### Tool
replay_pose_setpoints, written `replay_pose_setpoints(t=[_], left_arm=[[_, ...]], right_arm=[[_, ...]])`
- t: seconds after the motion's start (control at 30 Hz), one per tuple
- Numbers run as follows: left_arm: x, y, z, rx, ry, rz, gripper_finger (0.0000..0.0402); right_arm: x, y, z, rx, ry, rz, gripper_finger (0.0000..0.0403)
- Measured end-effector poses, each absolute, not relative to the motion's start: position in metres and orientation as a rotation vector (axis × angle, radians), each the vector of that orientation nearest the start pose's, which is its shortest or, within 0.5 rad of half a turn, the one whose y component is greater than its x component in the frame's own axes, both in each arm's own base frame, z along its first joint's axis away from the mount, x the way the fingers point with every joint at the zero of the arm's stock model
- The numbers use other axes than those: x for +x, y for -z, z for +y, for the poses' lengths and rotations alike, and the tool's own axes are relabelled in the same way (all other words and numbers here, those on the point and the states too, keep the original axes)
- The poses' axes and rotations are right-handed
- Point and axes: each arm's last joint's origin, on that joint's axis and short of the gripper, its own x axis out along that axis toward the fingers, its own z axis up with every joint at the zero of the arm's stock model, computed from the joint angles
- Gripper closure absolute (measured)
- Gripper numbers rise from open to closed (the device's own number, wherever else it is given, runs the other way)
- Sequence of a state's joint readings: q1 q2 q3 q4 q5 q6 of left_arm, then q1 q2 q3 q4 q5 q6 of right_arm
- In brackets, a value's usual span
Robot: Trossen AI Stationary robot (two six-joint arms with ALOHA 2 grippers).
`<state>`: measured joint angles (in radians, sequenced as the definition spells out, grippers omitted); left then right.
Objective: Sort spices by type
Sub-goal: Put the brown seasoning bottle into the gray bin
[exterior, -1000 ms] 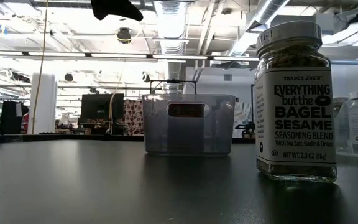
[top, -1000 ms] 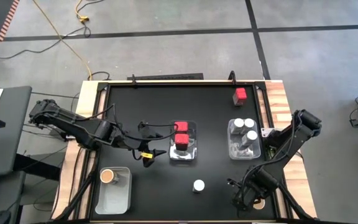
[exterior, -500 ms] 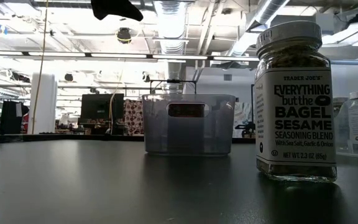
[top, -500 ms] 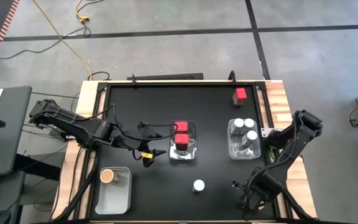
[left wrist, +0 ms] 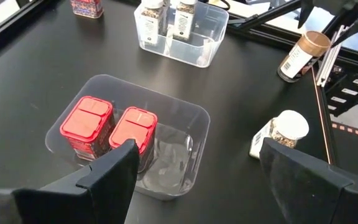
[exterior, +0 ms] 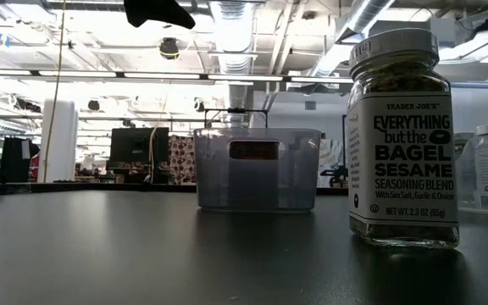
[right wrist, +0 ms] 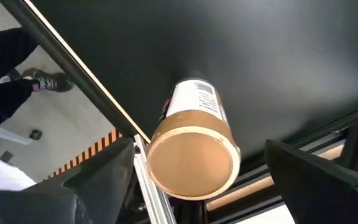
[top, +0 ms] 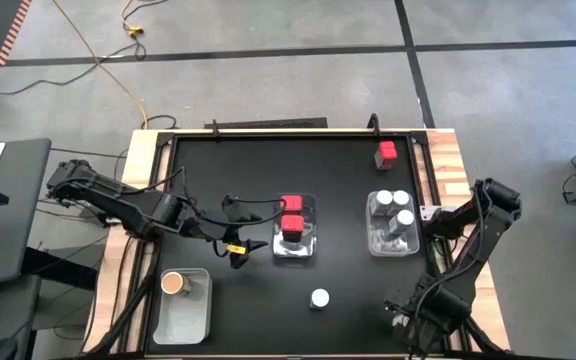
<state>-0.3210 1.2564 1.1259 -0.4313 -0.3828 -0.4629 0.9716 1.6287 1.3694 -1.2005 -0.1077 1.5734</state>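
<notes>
The right end effector [top: 418, 325] hangs over the near right corner of the black worktop [top: 228, 170], its two dark fingers [right wrist: 98, 177] spread wide and holding nothing; directly ahead of them, between their tips but apart from both, stands a tan-lidded spice jar [right wrist: 194, 152] at the worktop's edge rail. The white-lidded bagel seasoning jar [top: 320, 298] stands alone on the worktop, to the left of this end effector. The left end effector [top: 240, 255] is also open and empty, poised just beside the clear bin [left wrist: 188, 124] that holds two red square-topped spice tins [left wrist: 107, 127] side by side on the side nearest its fingers. Beyond that bin from the left end effector sits a second clear bin [left wrist: 213, 25] with round-lidded jars [left wrist: 166, 15] inside, and a third red tin [top: 386, 153] stands alone near the far right corner. Another tan-lidded jar [top: 174, 283] sits in a bin [top: 183, 320] at the near left.
</notes>
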Motion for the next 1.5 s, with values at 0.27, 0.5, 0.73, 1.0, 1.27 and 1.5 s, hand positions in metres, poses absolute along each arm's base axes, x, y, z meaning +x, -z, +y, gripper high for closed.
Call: replay_pose_setpoints(t=[0.27,0.5,0.73,1.0,1.27,1.5], left_arm=[[0.259,-0.332,-0.075,-0.260,-0.182,0.499,0.0081],[0.259,-0.332,-0.075,-0.270,-0.186,0.498,0.0081],[0.259,-0.332,-0.075,-0.270,-0.186,0.498,0.0081],[0.259,-0.332,-0.075,-0.269,-0.187,0.502,0.0081],[0.259,-0.332,-0.075,-0.269,-0.186,0.502,0.0081],[0.259,-0.332,-0.075,-0.269,-0.186,0.502,0.0081]], right_arm=[[0.158,-0.251,0.253,0.586,0.348,1.601,0.0014],[0.151,-0.245,0.256,0.584,0.344,1.639,0.0015],[0.150,-0.245,0.257,0.567,0.327,1.643,0.0029],[0.151,-0.245,0.259,0.570,0.301,1.639,0.0051],[0.153,-0.245,0.263,0.598,0.267,1.625,0.0053],[0.154,-0.235,0.267,0.569,0.294,1.635,0.0053]])
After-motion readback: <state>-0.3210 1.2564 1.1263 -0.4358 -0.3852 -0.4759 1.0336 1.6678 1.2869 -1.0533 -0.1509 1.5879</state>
